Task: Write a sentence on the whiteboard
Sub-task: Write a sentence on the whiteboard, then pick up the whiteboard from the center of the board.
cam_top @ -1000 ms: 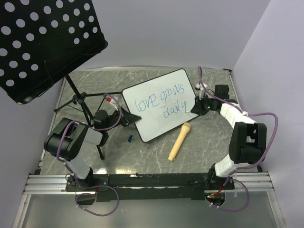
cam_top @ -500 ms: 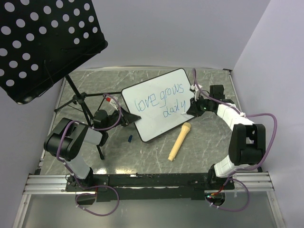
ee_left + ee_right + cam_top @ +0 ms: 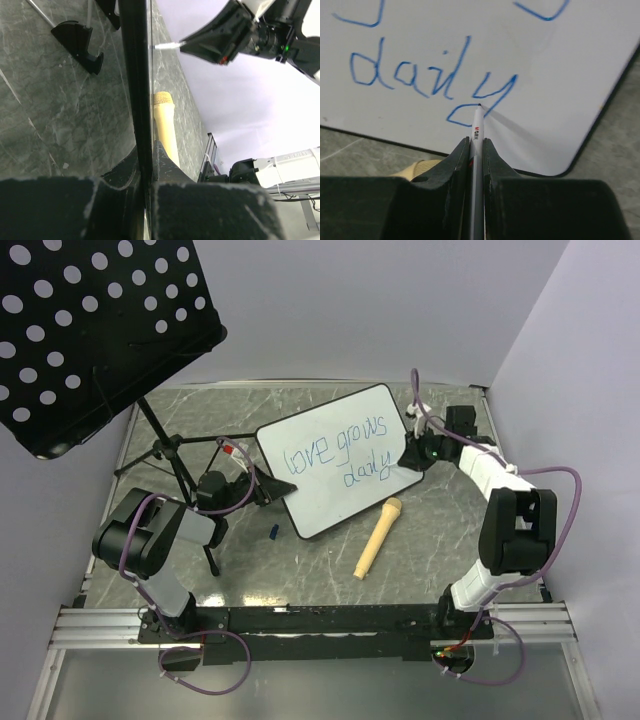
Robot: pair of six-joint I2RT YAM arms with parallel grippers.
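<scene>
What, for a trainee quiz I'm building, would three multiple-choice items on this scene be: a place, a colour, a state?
1. Where does the beige microphone lie? A) on the table, beside the whiteboard's near edge; B) on the whiteboard; C) in a gripper.
2. The sentence is written in: A) red; B) blue; C) black.
3. The right gripper is: A) open and empty; B) shut on the microphone; C) shut on the marker.
Answers: 1 A, it lies flat on the marble; 2 B, the strokes are blue; 3 C, its fingers pinch the marker.
</scene>
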